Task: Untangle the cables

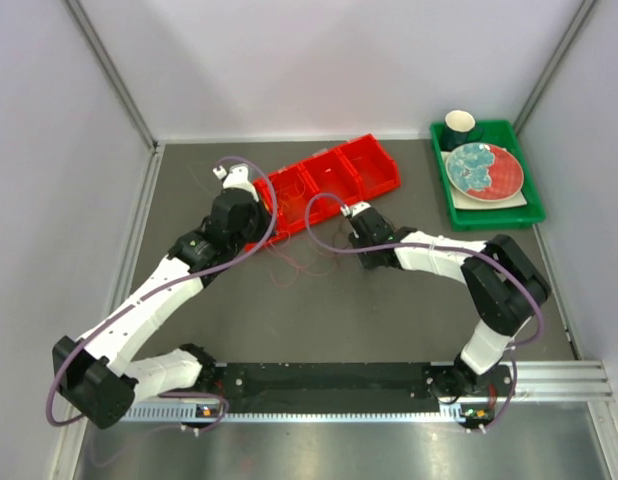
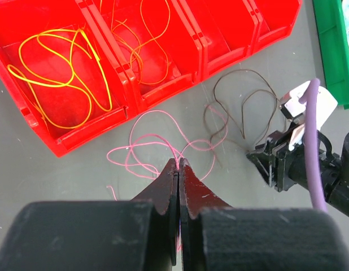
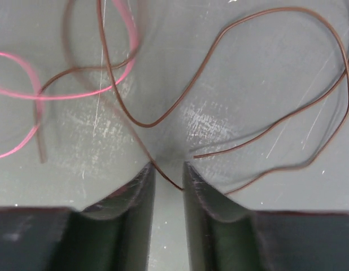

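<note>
Right wrist view, nearest first: your right gripper (image 3: 168, 167) sits low over the table with its jaws a narrow gap apart. One strand of the brown cable (image 3: 147, 125) runs through that gap, not yet pinched. Beyond the tips, the brown loops spread right, and on the left they cross the pink cable (image 3: 78, 96).

In the left wrist view, your left gripper (image 2: 179, 165) has its jaws together, clamped on the pink cable where its loops gather. The brown cable lies just beside those loops and overlaps them on one side. Behind sit the red bins (image 2: 135, 104), with a yellow cable (image 2: 98, 65) in one compartment and an orange cable (image 2: 142, 62) in the next.

Recommendation: treat the left clamp as your anchor. Close fully on the brown strand before lifting, since a wire this thin will likely slip from a loose pinch. Then draw it low and slowly away from the pink, and watch the crossing for snags.

Farthest off, the green tray (image 1: 494, 218) plays no part.
</note>
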